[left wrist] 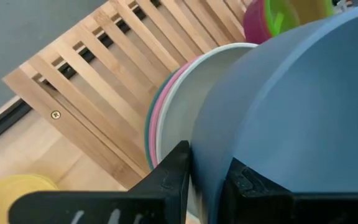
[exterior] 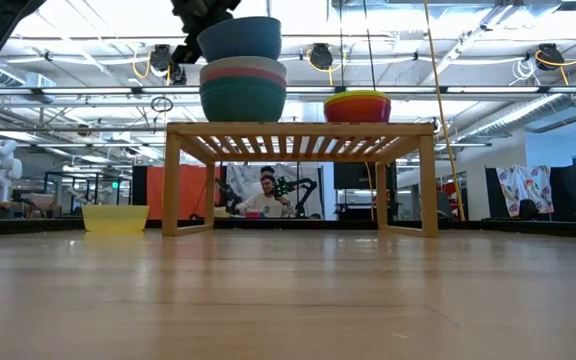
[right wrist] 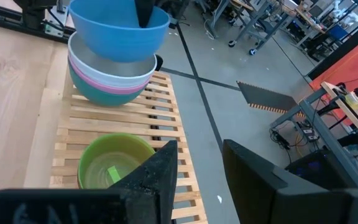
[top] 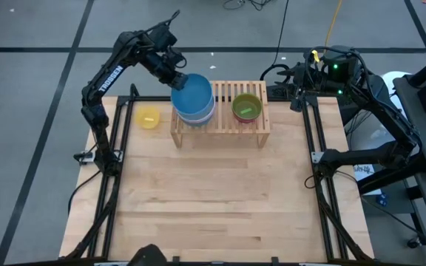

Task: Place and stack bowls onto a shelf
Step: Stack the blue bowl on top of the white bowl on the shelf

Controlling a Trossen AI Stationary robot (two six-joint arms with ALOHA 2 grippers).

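Observation:
My left gripper (top: 174, 74) is at the far left end of the light-wood shelf (top: 220, 125), shut on the blue bowl (top: 192, 96). Beneath that bowl, a stack of white, pink and teal bowls (exterior: 243, 85) stands on the slatted top. The blue bowl's base dips into the white bowl (right wrist: 110, 68); whether they touch I cannot tell. Toward the shelf's right end, the lime green bowl (top: 246, 108) sits nested in other small bowls (exterior: 357, 105). The yellow bowl (top: 149, 117) rests on the table left of the shelf. My right gripper (right wrist: 197, 180) waits open off the table's far right corner. My left gripper holds the blue bowl by its far-left rim (left wrist: 207, 158), the wall pinched with one finger (right wrist: 145, 12) inside the bowl and one finger (left wrist: 173, 180) outside. The fingers come slanting down from the far left. The bowl is upright, over the stack.
The shelf's middle slats (top: 224, 103) between the two stacks are bare. Black frame rails (top: 313, 148) run along the table's left and right sides. The wide near part of the table (top: 213, 199) holds nothing. A person (exterior: 265, 195) shows in the room behind.

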